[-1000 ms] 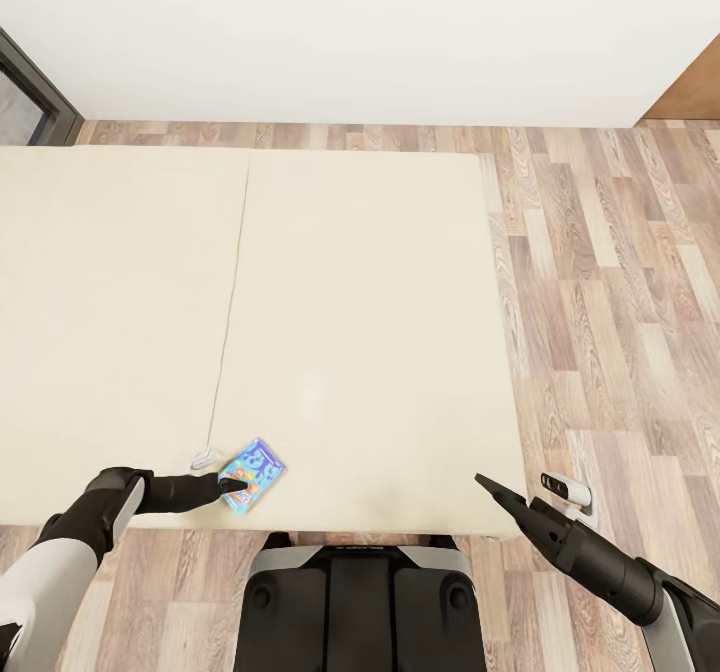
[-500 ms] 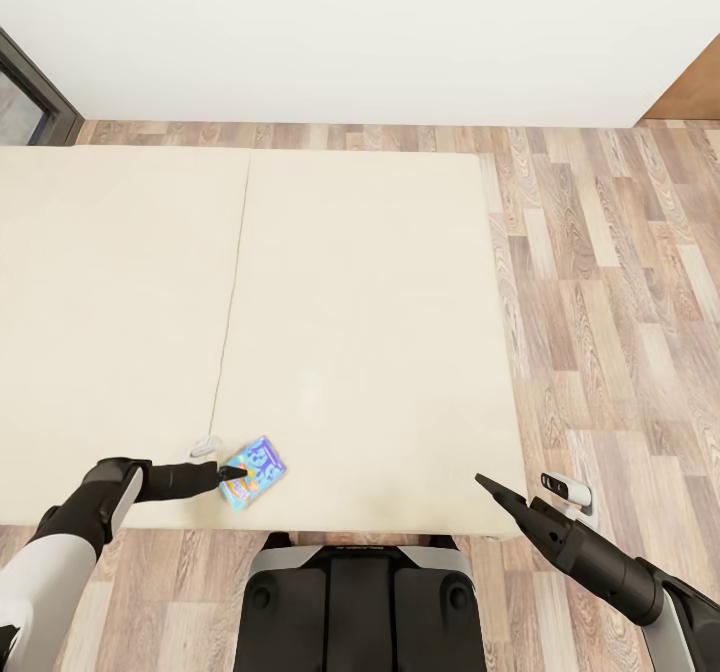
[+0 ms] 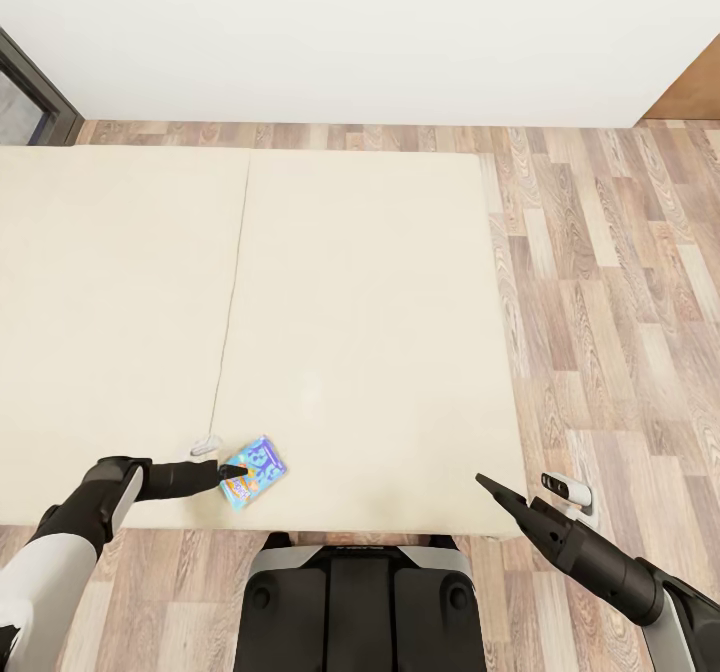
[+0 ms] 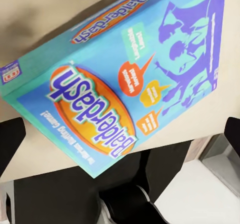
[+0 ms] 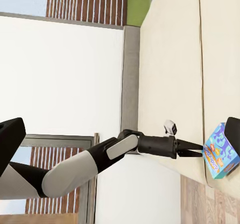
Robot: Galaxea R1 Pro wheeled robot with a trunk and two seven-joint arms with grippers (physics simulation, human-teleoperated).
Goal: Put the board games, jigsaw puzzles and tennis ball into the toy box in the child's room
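1. Blue game box [image 3: 253, 472] lies flat on the bed [image 3: 360, 332], near its front edge.
2. Left claw [image 3: 232, 474] sits at the box's near corner; fingers [image 4: 11, 136] stand spread, box beyond them, not yet pinched.
3. Right claw [image 3: 487, 483] hovers over the bed's right corner; fingers spread.
4. Advice: slide further over the box edge, square up, then close firmly before lifting.

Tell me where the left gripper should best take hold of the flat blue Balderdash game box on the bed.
Probably by its thin near corner: the flat blue Balderdash game box lies flat on the beige mattress near its front edge. The left gripper, fingers spread, meets it from the left.
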